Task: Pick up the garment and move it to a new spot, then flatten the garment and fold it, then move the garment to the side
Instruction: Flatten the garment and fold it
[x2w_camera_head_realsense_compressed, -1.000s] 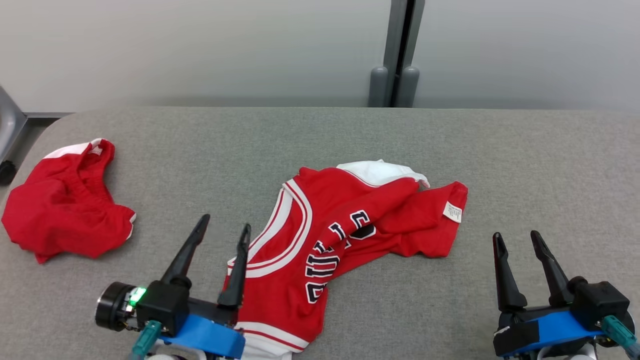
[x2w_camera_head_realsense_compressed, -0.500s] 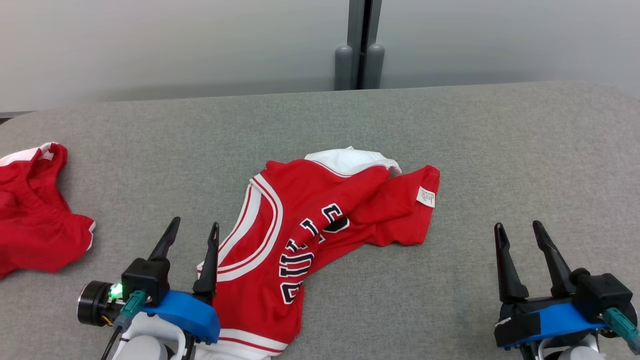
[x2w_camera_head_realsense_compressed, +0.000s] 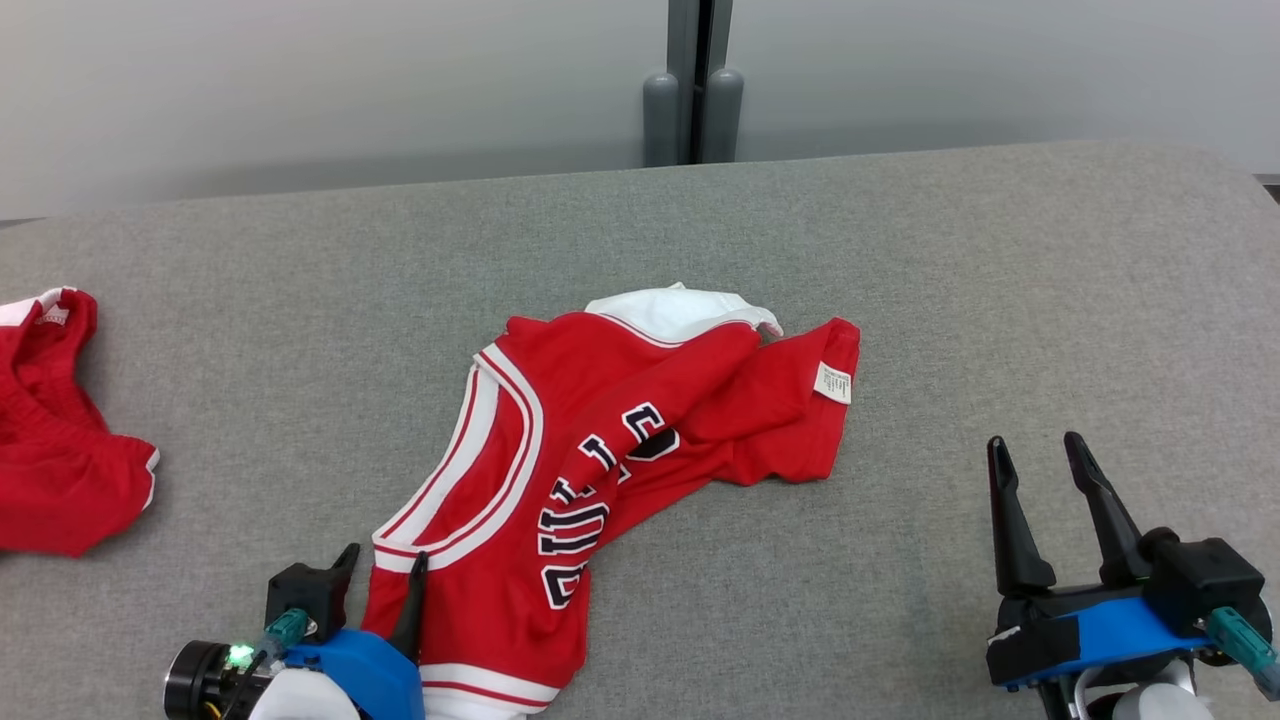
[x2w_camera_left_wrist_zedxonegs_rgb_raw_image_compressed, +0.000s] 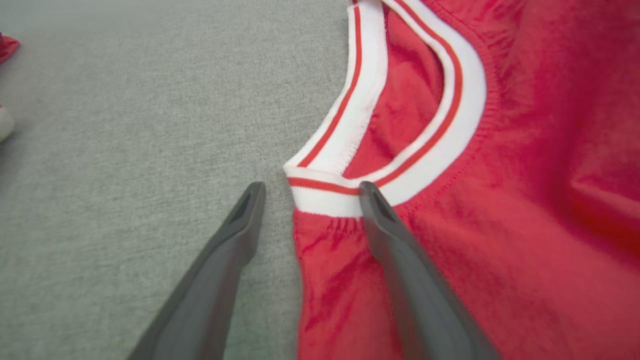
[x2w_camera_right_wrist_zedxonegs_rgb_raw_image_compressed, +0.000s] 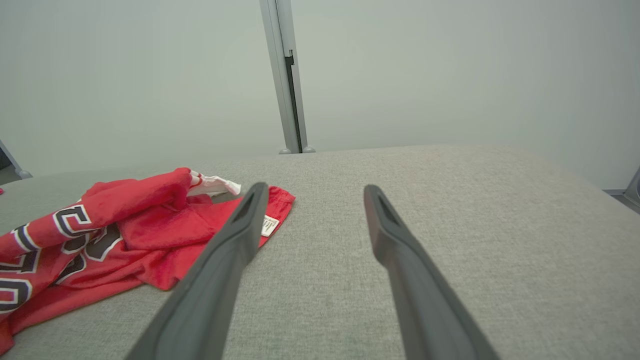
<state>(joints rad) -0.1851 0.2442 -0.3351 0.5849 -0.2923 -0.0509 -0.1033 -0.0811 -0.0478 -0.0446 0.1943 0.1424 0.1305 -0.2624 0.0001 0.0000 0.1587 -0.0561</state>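
Observation:
A crumpled red jersey, the garment (x2w_camera_head_realsense_compressed: 620, 440), has white-and-red trim and dark letters and lies in the middle of the grey table (x2w_camera_head_realsense_compressed: 900, 250). My left gripper (x2w_camera_head_realsense_compressed: 385, 557) is open at its near left corner. In the left wrist view the garment (x2w_camera_left_wrist_zedxonegs_rgb_raw_image_compressed: 500, 175) fills the right side, and the left gripper (x2w_camera_left_wrist_zedxonegs_rgb_raw_image_compressed: 311, 187) straddles the trimmed corner. One finger is over the white band, the other over bare table. My right gripper (x2w_camera_head_realsense_compressed: 1033, 443) stands open over bare table to the right of the garment (x2w_camera_right_wrist_zedxonegs_rgb_raw_image_compressed: 125, 225), nothing between the right gripper (x2w_camera_right_wrist_zedxonegs_rgb_raw_image_compressed: 315, 188) fingers.
A second red piece of clothing (x2w_camera_head_realsense_compressed: 50, 450) lies at the table's left edge. A grey post (x2w_camera_head_realsense_compressed: 690, 90) stands against the pale wall behind the far edge. Bare table stretches to the right and beyond the jersey.
The head camera has swung, sliding the whole picture left. My left gripper has drawn back and down, its tips now at the jersey's trimmed corner. The right gripper has held its place.

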